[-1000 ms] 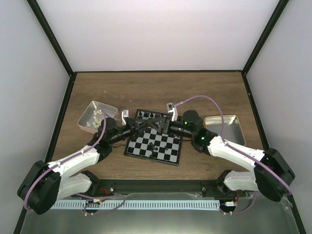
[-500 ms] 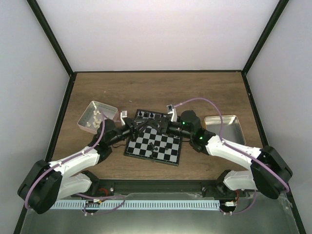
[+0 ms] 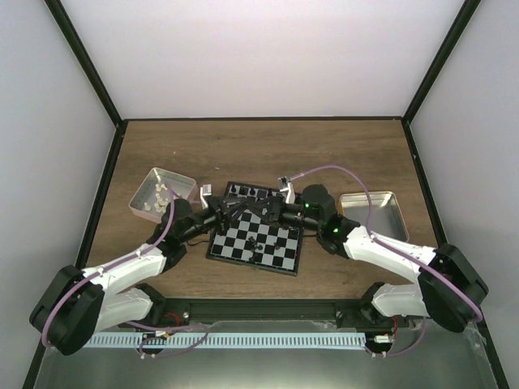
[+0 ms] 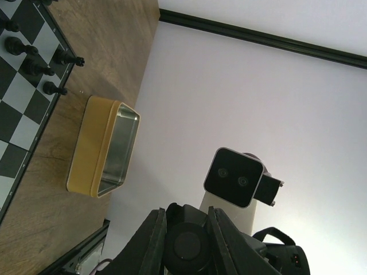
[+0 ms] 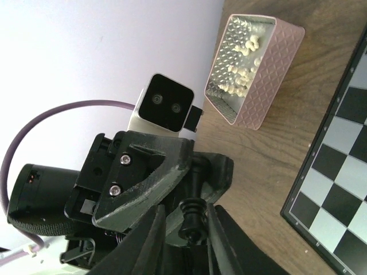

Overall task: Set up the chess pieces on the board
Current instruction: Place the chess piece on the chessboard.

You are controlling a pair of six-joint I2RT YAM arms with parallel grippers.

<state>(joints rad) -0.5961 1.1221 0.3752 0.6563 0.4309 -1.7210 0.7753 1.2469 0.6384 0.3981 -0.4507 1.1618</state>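
The right gripper has its jaws drawn in narrow on either side of the lower, bulbous end of a black chess piece. A sliver of gap seems to show on each flank, so I cannot tell whether the pads are actually bearing on it. The piece's slim upper end runs into the left gripper, whose jaws are clamped on it. The piece therefore hangs in the air between the two tools, off the board.

In the overhead view the grippers meet nose to nose above the board's 12 o'clock edge, directly over the row of black pieces standing there. The pink tin with the cream-white pieces sits on the table at about 10 o'clock from the board. The tan-rimmed tin sits at 3 o'clock.

This looks like a hand-over, and the main risk is timing. If the left jaws let go before the right pads bite, the piece would drop and could bowl over the row beneath. The right jaws may also pinch a rounded surface off-centre, which would likely tip the piece or shoot it out sideways. If both tools grip and either arm pulls away early, the piece could twist in the hold and arrive crooked at its square.
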